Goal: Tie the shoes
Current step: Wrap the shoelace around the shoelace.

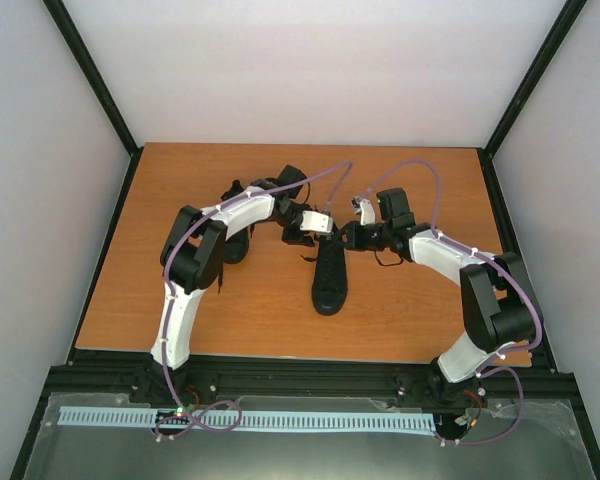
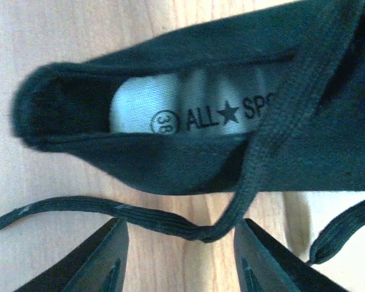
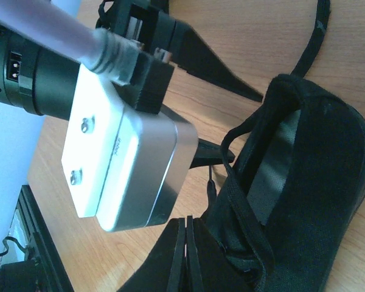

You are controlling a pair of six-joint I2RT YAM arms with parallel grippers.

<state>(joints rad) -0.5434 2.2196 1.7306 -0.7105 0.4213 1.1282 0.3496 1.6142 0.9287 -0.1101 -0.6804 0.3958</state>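
**A:** so where's everything sitting?

**B:** one shoe (image 1: 330,285) is in the middle of the table (image 1: 400,320), with the left gripper (image 1: 303,240) on its left and the right gripper (image 1: 350,238) on its right. Its lace (image 2: 109,210) runs between the left fingers (image 2: 97,261). The other shoe (image 1: 236,247) is further left, under the left arm (image 1: 242,212).

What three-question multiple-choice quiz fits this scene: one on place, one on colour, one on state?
1. Where does the shoe seen whole from above lie on the table?
A. Near its middle
B. In the far right corner
C. Hanging off the near edge
2. What colour is the lace in the left wrist view?
A. White
B. Red
C. Black
3. How does the right hand stand?
A. Wide open
B. Shut
C. Clamped round a cup

1 A, it sits mid-table in the top view; 2 C, it shows black against the table; 3 B, its fingers meet with no gap.
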